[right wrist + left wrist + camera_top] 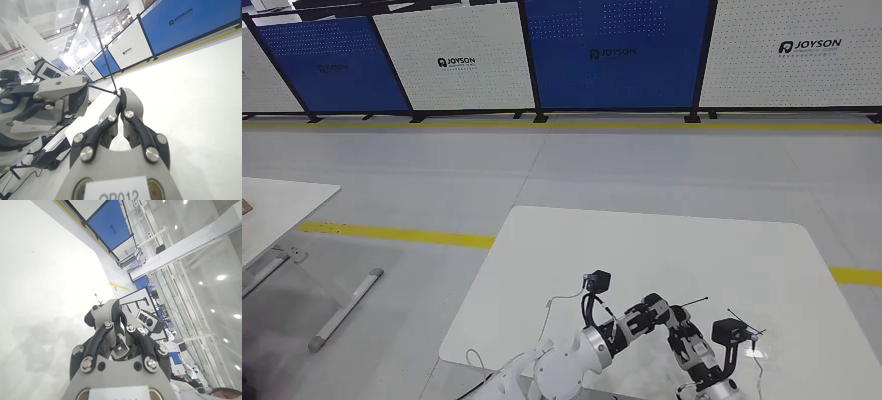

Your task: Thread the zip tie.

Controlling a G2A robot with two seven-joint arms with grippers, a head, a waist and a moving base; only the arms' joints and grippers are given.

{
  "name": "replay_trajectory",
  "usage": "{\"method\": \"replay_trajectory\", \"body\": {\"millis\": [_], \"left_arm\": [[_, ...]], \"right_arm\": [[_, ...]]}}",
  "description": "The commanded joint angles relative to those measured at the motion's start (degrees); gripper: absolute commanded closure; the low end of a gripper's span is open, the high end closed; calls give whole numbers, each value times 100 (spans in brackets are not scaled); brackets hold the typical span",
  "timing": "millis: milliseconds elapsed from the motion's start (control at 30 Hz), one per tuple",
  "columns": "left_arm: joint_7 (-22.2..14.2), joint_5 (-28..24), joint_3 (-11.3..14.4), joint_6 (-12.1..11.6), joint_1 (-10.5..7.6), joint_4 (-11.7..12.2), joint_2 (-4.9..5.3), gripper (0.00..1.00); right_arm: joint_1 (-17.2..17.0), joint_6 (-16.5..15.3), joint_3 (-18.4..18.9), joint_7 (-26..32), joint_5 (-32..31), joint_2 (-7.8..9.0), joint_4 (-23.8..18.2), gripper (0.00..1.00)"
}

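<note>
Right wrist view: black zip tie (114, 91) is pinched by its head in the closed tips of the R gripper (120, 94), and the L gripper (86, 86) is clamped on its other end. In top view both are over the white table (189, 94), approx. 5 o'clock from centre.

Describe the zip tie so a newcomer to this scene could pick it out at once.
Find the white table and look above its near edge. Between the left gripper and the right gripper, both sets of jaws shut on it, runs the zip tie. It is a thin black strip, the only line bridging them, one long end jutting free.
</note>
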Motion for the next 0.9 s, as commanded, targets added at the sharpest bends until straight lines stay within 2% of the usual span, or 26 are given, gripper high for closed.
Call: {"method": "replay_trajectory", "body": {"millis": [0,233,333,433,533,700,833,867], "left_arm": [[-6,2,-7,-8,7,-5,2,100],[-17,15,-21,-26,16,-14,3,100],[-81,27,-25,107,-8,2,4,100],[-32,67,-20,151,-13,-11,0,77],[20,115,-28,182,-4,-21,0,73],[29,143,-57,200,18,-44,5,76],[16,192,-47,217,26,-56,6,85],[12,203,-42,221,24,-56,5,91]], "right_arm": [[2,1,0,9,-15,-7,2,100],[-5,-12,13,16,-66,-27,-5,100],[-30,-23,30,-39,-70,-35,-35,100],[-51,-4,55,-68,-84,-41,-58,100],[-64,15,71,-63,-103,-48,-74,100],[-65,42,76,-43,-141,-64,-84,100],[-65,40,79,-41,-156,-76,-92,100],[-65,38,80,-42,-158,-79,-92,100]]}}
